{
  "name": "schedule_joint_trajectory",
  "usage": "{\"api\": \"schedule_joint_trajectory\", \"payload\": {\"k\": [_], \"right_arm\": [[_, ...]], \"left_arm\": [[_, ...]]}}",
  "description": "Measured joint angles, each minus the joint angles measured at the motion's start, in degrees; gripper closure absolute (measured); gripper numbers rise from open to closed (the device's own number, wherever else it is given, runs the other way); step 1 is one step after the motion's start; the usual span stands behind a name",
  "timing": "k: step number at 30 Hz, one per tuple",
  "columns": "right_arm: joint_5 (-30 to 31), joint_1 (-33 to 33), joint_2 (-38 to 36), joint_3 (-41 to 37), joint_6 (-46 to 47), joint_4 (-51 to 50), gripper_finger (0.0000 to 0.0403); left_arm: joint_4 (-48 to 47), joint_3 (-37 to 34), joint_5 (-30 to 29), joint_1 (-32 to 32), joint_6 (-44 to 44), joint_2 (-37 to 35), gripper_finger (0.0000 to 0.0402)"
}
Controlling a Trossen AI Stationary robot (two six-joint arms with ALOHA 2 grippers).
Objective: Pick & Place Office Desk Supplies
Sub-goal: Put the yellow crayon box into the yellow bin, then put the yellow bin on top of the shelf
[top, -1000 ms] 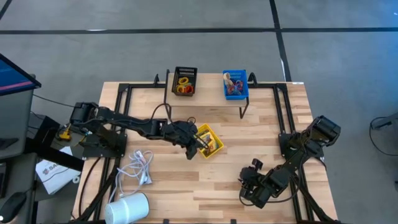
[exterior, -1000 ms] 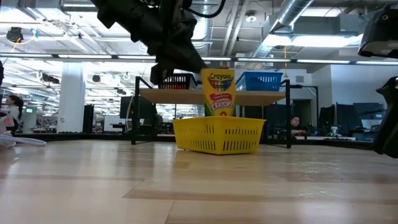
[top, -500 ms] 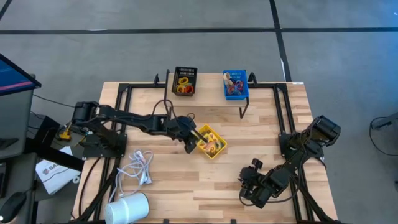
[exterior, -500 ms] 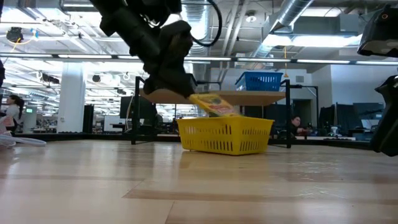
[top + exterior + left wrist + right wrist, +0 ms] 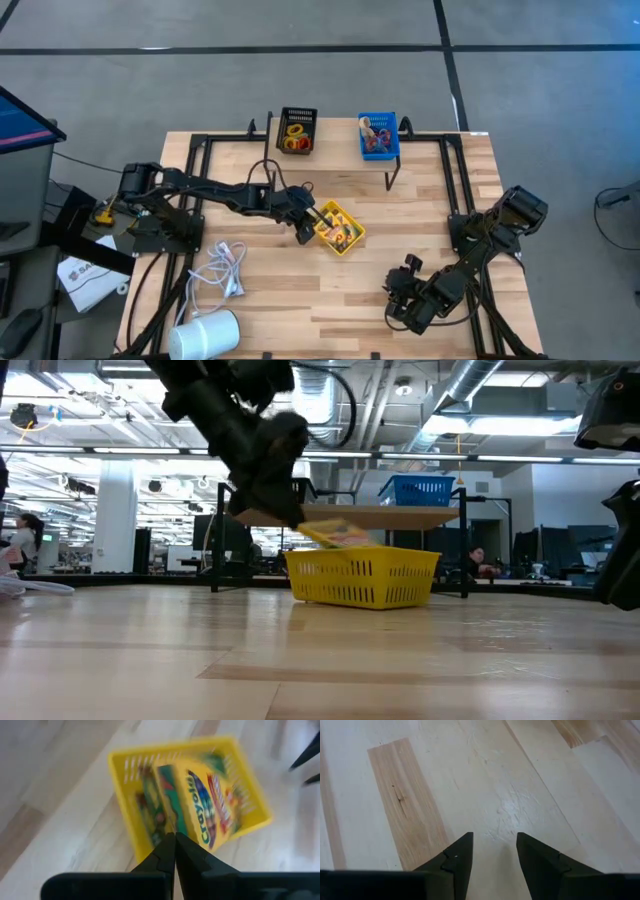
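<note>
A yellow bin (image 5: pixel 352 243) stands mid-table. A yellow-and-green crayon box (image 5: pixel 210 805) lies slanted in it beside another box. One end of it is raised over the bin's left rim (image 5: pixel 335 534). My left gripper (image 5: pixel 175 837) is shut and slants down at that raised end, by the bin's left wall (image 5: pixel 311 222). My right gripper (image 5: pixel 493 836) stands open over bare wood near the table's near right corner (image 5: pixel 398 305), with nothing between its fingers. My left gripper has its shut fingertips (image 5: pixel 169 845) against the crayon box's raised end (image 5: pixel 176 827), above the bin's left wall. It comes slanting down from the table's left. The box leans on the rim with its other end down in the bin.
A black bin (image 5: pixel 297 130) with coloured rings and a blue bin (image 5: pixel 378 136) stand on a raised rack at the far edge. A white coiled cable (image 5: pixel 225 265) and a white cylinder (image 5: pixel 205 333) lie near left. Black frame rails border the table.
The crayon box stood upright in the yellow bin and has tipped over onto a slant, one end on the left rim. My left gripper, shut throughout, has sunk a little and tipped further down beside it. The bin has slid slightly toward the table's right.
</note>
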Motion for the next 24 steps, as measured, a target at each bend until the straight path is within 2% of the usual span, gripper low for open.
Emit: {"api": "schedule_joint_trajectory", "payload": {"k": [5, 10, 16, 20, 24], "right_arm": [[0.0, -0.2, 0.0, 0.0, -0.7, 0.3, 0.0253], [0.0, -0.6, 0.0, 0.0, -1.6, 0.8, 0.0253], [-0.2, -1.7, 0.0, 0.0, -3.3, 1.0, 0.0253], [-0.4, -2.3, 0.0, 0.0, -4.5, 1.5, 0.0253], [-0.5, -2.6, 0.0, 0.0, -4.5, 1.5, 0.0253]], "left_arm": [[-0.5, 0.0, -0.2, 0.0, 0.1, 3.5, 0.0381], [1.8, 0.0, -2.1, 0.0, 0.9, 5.4, 0.0326], [3.8, 0.1, -6.4, 0.0, 6.8, 4.4, 0.0268], [3.4, -0.1, -9.3, 0.4, 10.2, 4.5, 0.026], [3.2, 0.0, -7.6, 0.7, 8.8, 4.1, 0.0265]]}}
